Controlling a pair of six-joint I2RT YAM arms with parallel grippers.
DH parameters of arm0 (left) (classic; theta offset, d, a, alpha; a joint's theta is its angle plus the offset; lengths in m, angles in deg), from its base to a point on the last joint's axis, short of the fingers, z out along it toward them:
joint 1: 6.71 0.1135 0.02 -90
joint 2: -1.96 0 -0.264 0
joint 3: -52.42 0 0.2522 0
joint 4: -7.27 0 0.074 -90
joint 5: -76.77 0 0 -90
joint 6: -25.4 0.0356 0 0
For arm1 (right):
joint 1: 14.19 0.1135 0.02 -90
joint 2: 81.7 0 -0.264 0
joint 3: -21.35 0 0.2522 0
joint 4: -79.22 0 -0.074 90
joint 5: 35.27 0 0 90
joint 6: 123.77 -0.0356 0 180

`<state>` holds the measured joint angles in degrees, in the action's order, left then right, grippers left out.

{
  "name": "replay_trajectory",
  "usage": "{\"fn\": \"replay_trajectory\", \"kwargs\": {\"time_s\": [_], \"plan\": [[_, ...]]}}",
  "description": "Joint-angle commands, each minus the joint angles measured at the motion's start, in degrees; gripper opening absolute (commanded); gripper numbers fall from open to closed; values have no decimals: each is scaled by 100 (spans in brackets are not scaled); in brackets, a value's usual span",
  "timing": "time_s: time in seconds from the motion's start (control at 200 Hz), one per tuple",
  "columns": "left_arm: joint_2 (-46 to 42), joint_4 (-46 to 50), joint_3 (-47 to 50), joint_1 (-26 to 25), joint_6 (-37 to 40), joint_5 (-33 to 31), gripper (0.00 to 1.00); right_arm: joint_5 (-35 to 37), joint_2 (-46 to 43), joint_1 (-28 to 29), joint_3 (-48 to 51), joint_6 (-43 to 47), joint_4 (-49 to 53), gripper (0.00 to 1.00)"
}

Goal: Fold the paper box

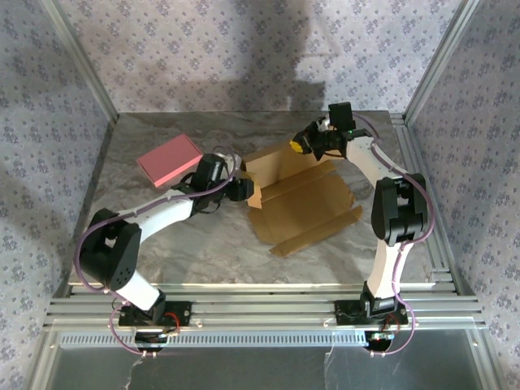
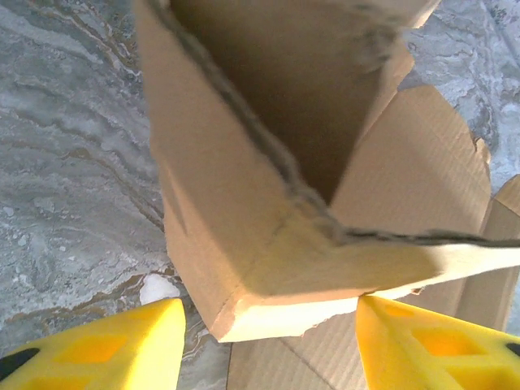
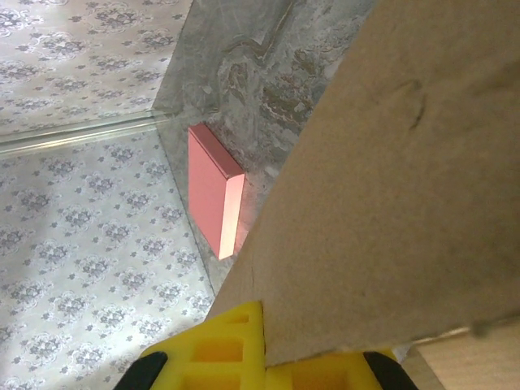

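Right of the pink slab (image 1: 170, 159), the paper box (image 1: 305, 203) rests on the counter (image 1: 162, 236), one wall raised. My left pincer (image 2: 268, 305), spread, straddles its corner; my right pincer (image 1: 307, 145) grips the wall. Unsupported, the wall may flop flat.

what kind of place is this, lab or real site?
Probably a lab robot cell: aluminium frame rails, patterned backdrop walls, a marble-look tabletop with the paper box on it.

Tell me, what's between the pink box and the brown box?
The left gripper and its wrist are there, reaching across from the pink box side to the edge of the paper box. You can see this in the top view.
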<state>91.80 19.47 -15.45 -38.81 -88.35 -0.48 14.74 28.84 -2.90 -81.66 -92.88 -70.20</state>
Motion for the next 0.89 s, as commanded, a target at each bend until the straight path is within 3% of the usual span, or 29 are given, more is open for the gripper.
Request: {"fn": "replay_trajectory", "kwargs": {"time_s": [0.0,0.335,0.57,0.89], "plan": [[95,-61,-266,-162,68,-526,56,-166,-220,40,297,-118,-338,0],[278,269,-487,-531,-67,-2024,53,-397,-598,11,1211,-171,-1557,0],[511,357,-639,-657,-152,-2486,52,-528,-760,2,1873,-274,-2293,0],[968,917,-1220,-922,-387,-3694,41,-510,-898,116,2269,-375,-2741,0]]}}
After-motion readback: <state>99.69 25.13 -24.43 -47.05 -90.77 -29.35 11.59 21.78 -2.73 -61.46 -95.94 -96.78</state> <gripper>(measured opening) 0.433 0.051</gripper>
